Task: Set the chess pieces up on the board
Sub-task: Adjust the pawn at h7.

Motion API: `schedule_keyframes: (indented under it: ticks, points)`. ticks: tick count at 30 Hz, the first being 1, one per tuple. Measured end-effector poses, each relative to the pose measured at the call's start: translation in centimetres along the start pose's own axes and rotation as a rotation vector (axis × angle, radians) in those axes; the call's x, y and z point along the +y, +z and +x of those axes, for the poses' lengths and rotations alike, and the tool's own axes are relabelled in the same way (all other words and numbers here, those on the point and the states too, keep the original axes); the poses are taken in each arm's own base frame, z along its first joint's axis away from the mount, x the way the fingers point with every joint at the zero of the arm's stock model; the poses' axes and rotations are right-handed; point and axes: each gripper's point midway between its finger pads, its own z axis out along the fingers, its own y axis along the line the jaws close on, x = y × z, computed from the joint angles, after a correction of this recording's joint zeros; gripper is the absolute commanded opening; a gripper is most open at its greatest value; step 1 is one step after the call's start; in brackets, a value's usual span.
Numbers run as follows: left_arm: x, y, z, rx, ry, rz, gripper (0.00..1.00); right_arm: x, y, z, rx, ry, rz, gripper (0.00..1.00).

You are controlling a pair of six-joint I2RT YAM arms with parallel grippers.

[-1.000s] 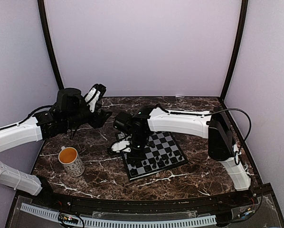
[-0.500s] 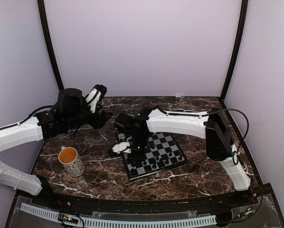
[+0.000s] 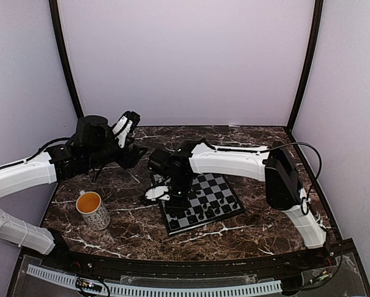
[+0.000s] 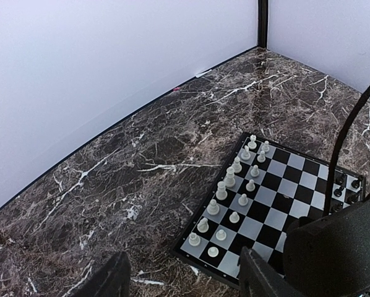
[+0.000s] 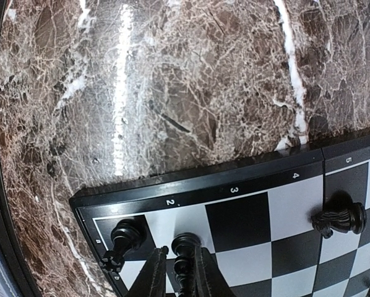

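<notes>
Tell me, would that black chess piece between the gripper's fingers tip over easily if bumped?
Probably: the black piece looks tall and slim, so a sideways nudge could topple it. It fits between the close-set fingers of the right gripper, so it is likely very light.

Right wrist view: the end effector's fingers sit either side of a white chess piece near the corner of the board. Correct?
No. The chess piece flanked by the fingers of the right end effector is black, not white; the right wrist view shows it. It does stand near the corner of the board.
</notes>
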Motion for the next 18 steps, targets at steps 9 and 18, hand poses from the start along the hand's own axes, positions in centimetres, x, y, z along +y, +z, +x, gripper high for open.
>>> schedule_keyframes:
  ticks: [9, 18]
  points:
    - [-0.23, 0.24, 0.36, 0.013, 0.001, 0.011, 0.62, 0.04, 0.25, 0.05, 0.003, 0.000, -0.006, 0.14]
    - [-0.33, 0.33, 0.57, 0.021, 0.002, 0.015, 0.62, 0.05, 0.13, -0.25, -0.007, -0.004, -0.010, 0.12]
